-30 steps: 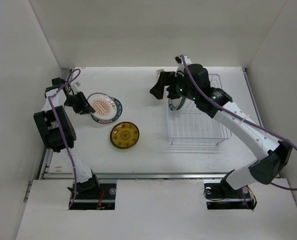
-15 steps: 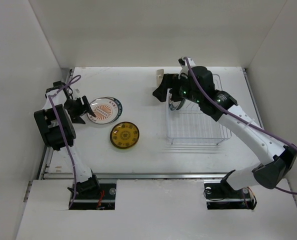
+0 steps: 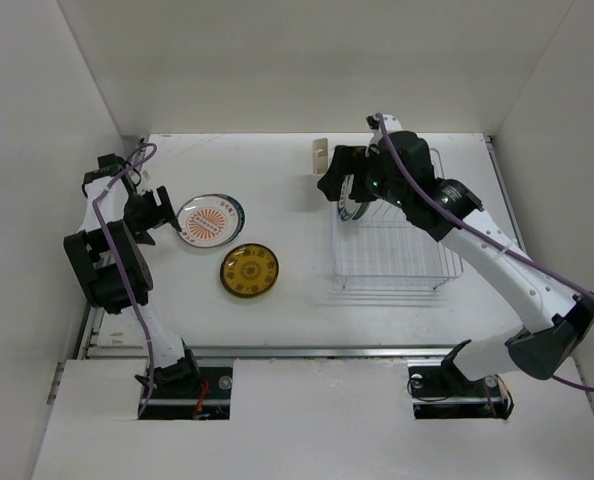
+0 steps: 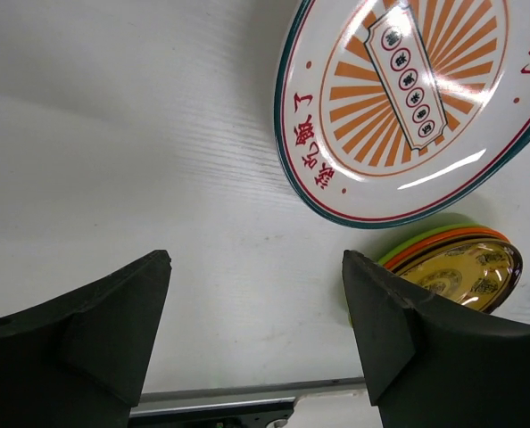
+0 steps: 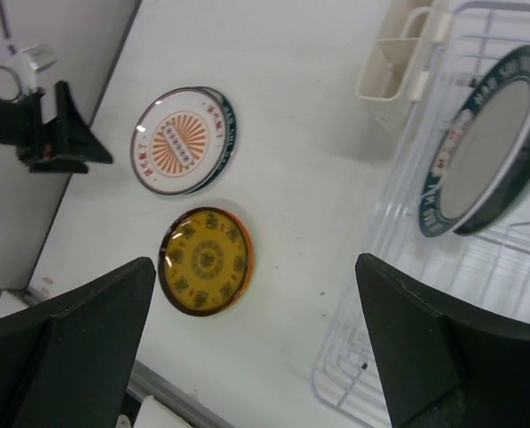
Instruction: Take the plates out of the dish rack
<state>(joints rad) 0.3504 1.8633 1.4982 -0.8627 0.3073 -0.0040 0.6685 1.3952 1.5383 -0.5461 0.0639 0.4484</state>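
A white plate with an orange centre (image 3: 206, 219) (image 4: 417, 98) (image 5: 183, 140) lies flat on the table, on top of a plate whose dark teal rim (image 3: 237, 211) shows beneath it. My left gripper (image 3: 169, 216) (image 4: 256, 312) stands open just left of it, with nothing between its fingers. A brown-yellow patterned plate (image 3: 249, 270) (image 4: 461, 276) (image 5: 206, 260) tops a small stack with orange and green rims. Two plates stand upright, one behind the other, in the dish rack (image 3: 397, 270) (image 5: 515, 294). My right gripper (image 3: 329, 183) (image 5: 256, 339) hovers open beside the rack's left end.
A cream cutlery cup (image 3: 320, 155) (image 5: 397, 62) hangs on the rack's far left corner. White walls enclose the table on three sides. A metal rail (image 4: 211, 406) runs along the near table edge.
My left gripper opened and let go of the orange-centred plate, which settled flat on the teal-rimmed one; the gripper drew back left. My right gripper moved right, toward the rack.
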